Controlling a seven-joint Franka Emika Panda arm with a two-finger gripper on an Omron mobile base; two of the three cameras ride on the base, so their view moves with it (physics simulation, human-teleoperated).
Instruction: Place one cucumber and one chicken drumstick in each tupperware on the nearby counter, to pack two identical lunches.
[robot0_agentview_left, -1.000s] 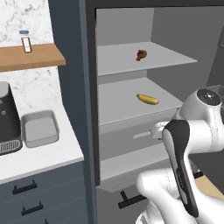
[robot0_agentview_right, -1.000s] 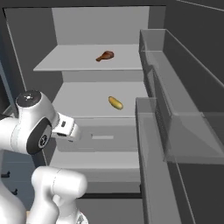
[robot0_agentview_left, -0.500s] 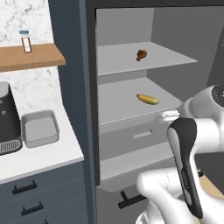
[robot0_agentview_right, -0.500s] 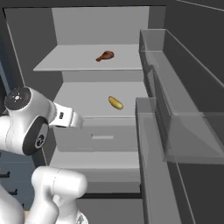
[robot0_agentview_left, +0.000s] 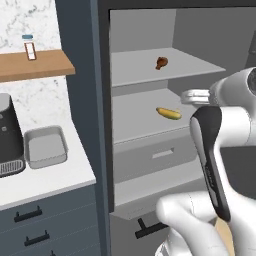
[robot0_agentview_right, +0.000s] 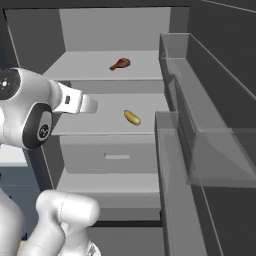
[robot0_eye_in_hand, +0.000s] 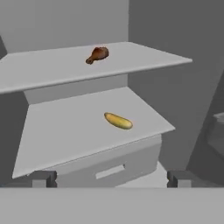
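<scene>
The open fridge (robot0_agentview_left: 175, 30) stands ahead, its door (robot0_agentview_right: 200, 150) swung out to the right with clear bins on it; the upper shelf (robot0_agentview_left: 145, 67) carries a brown chicken drumstick (robot0_agentview_left: 161, 62), lying toward the middle and fairly far back; the lower shelf (robot0_agentview_left: 140, 112) carries a small yellow oblong thing (robot0_agentview_left: 168, 113), presumably the cucumber though its colour is more that of a banana, lying toward the right half and well apart from the drumstick above it; below that shelf sits a closed grey drawer (robot0_agentview_left: 155, 155) with a slot handle.

The pincer (robot0_eye_in_hand: 109, 178) hangs in front of the fridge at about the height of the lower shelf, pointing inward; its two dark fingertips (robot0_eye_in_hand: 41, 178) stand as far apart as they go, with nothing between them and nothing touched; both foods lie beyond it, untouched.

To the left of the fridge a white table (robot0_agentview_left: 45, 180) runs over dark-blue drawers (robot0_agentview_left: 45, 225) with black handles; on it rests one tupperware (robot0_agentview_left: 45, 146), light grey and rectangular, with no food in it, just beside a black coffee machine (robot0_agentview_left: 10, 135) on its left; above, a wooden wall shelf (robot0_agentview_left: 35, 65) holds a small jar (robot0_agentview_left: 30, 47) with a blue cap and a reddish label; the label is too small to read, and no other writing or brand mark can be made out on the machine or the fridge; the wall (robot0_agentview_left: 30, 20) behind is pale marble.
</scene>
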